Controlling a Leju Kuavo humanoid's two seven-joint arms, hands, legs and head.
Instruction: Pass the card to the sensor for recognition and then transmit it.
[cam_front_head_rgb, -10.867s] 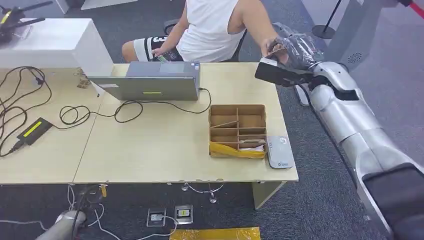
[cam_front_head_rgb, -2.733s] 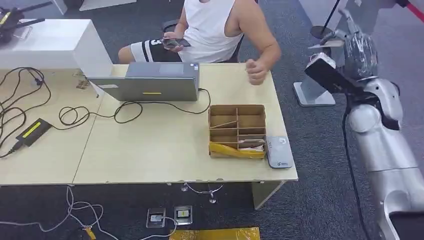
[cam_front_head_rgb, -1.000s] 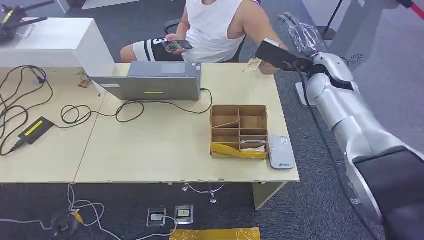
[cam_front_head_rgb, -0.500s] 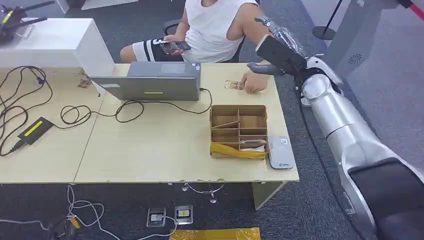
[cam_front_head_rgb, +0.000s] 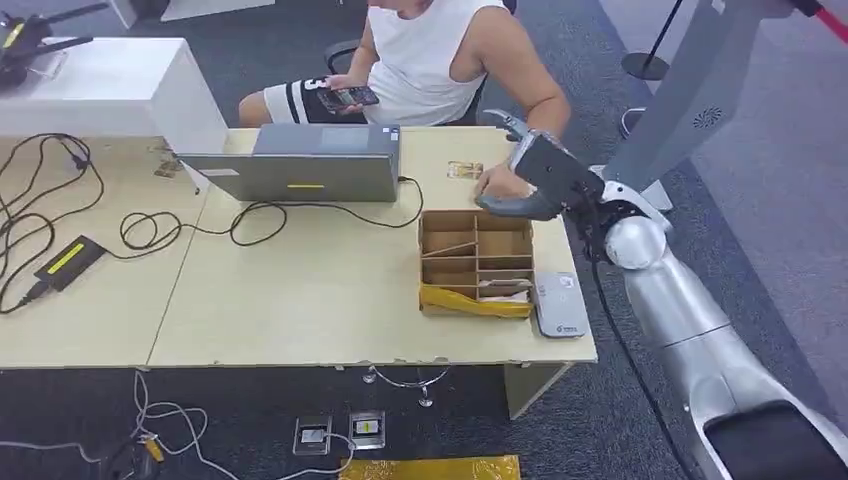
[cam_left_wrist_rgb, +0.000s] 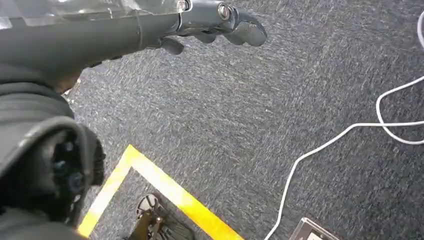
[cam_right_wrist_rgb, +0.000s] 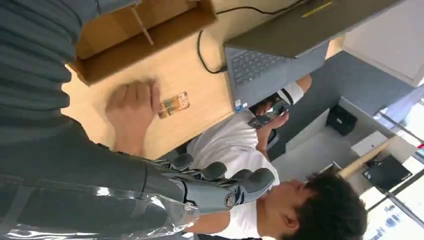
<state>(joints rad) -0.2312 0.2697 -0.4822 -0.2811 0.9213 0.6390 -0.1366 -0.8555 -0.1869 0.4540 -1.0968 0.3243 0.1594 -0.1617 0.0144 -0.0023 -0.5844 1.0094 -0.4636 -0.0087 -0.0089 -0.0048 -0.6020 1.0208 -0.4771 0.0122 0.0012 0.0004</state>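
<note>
A small tan card (cam_front_head_rgb: 463, 170) lies on the wooden table (cam_front_head_rgb: 300, 300) behind the cardboard divider box (cam_front_head_rgb: 476, 215). A person's hand (cam_front_head_rgb: 497, 183) rests flat just right of the card. My right hand (cam_front_head_rgb: 538, 175) hovers over the box's back right corner, close to that hand, fingers spread and holding nothing. In the right wrist view the card (cam_right_wrist_rgb: 173, 104) lies beside the person's hand (cam_right_wrist_rgb: 132, 107), with my right hand (cam_right_wrist_rgb: 200, 192) bare. The grey sensor (cam_front_head_rgb: 558, 303) sits at the box's right front. My left hand (cam_left_wrist_rgb: 150, 25) hangs over the carpet, holding nothing.
A grey laptop (cam_front_head_rgb: 305, 165) stands at the table's back middle, with black cables (cam_front_head_rgb: 150, 225) and a power brick (cam_front_head_rgb: 68, 260) to its left. A white cabinet (cam_front_head_rgb: 110, 85) is at the back left. A seated person (cam_front_head_rgb: 430, 50) holds a phone behind the table.
My right arm has swung across, still raised, to high above the box's back corner. The person laid a card on the table and keeps a hand beside it.
</note>
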